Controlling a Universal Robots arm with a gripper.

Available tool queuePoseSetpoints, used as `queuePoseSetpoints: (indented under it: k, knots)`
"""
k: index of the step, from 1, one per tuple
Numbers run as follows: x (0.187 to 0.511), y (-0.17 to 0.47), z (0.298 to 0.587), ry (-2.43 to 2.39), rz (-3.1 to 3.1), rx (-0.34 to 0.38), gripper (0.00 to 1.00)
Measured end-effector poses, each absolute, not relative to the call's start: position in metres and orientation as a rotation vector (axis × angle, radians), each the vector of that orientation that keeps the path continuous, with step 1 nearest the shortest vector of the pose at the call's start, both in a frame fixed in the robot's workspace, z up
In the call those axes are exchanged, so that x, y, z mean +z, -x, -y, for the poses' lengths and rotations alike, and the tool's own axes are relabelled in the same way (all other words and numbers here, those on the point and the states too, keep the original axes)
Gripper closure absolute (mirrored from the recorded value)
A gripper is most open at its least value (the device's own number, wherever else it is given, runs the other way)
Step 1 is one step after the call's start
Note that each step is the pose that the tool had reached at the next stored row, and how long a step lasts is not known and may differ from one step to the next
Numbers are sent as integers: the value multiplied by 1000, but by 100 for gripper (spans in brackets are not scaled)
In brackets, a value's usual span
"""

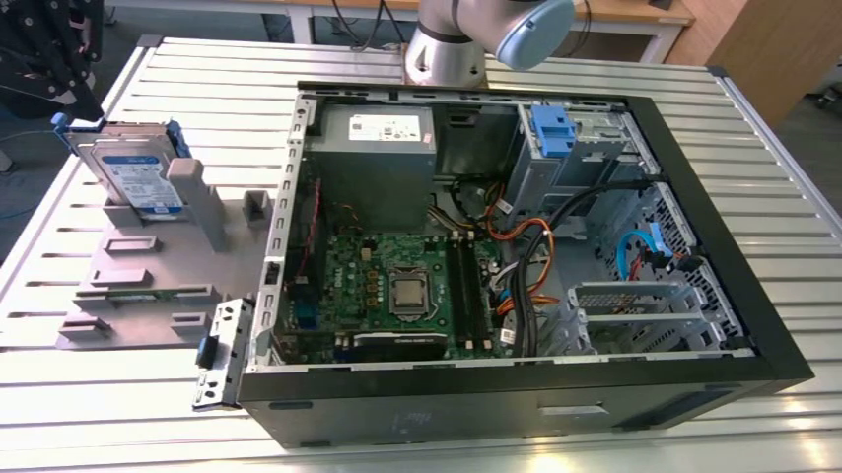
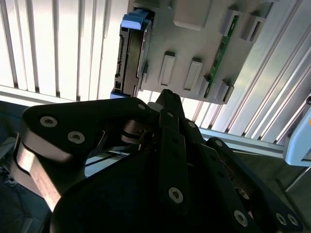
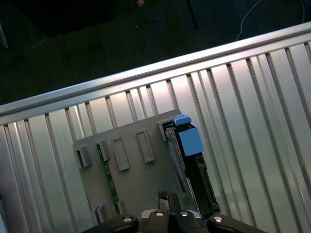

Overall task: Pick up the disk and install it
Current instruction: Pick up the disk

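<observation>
Disk (image 1: 132, 177) stands on edge in a grey holder (image 1: 145, 286) at the exterior view's left, well apart from the open computer case (image 1: 526, 394). In the second wrist view the gripper (image 2: 167, 97), drawn narrow and empty, hangs near its blue-framed silver edge. In the first wrist view its long axis runs away from the gripper.

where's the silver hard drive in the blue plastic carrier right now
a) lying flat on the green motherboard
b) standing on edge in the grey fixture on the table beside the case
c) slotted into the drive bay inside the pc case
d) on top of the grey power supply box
b: the silver hard drive in its blue plastic carrier stands on edge in the grey plastic fixture on the slatted metal table, at the exterior view's left of the open black computer case.
</observation>
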State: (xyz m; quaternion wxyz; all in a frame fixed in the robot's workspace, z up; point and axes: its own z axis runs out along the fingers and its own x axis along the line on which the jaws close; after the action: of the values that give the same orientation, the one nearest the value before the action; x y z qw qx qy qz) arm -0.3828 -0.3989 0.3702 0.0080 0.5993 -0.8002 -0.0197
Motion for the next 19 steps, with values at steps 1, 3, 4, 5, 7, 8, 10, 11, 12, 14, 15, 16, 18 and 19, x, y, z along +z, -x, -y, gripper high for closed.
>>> queuePoseSetpoints:
  k: [1, 3, 4, 5, 7, 8, 10, 11, 12, 14, 15, 16, 18, 19]
  knots:
    - [370, 383, 399, -1875, 2500, -61, 89]
    - [370, 383, 399, -1877, 2498, -61, 89]
    - [370, 383, 399, -1879, 2497, -61, 89]
    - [370, 383, 399, -1880, 2496, -61, 89]
    - [370, 383, 399, -1883, 2494, -61, 89]
    - [370, 383, 399, -1884, 2493, -61, 89]
    - [370, 383, 399, -1887, 2491, -61, 89]
    - [370, 383, 399, -1888, 2490, -61, 89]
    - [370, 383, 399, -1889, 2489, -61, 89]
    - [370, 383, 399, -1892, 2487, -61, 89]
    - [370, 383, 399, -1893, 2486, -61, 89]
    - [370, 383, 399, -1894, 2485, -61, 89]
    - [370, 383, 399, -1897, 2483, -61, 89]
    - [370, 383, 399, -1898, 2482, -61, 89]
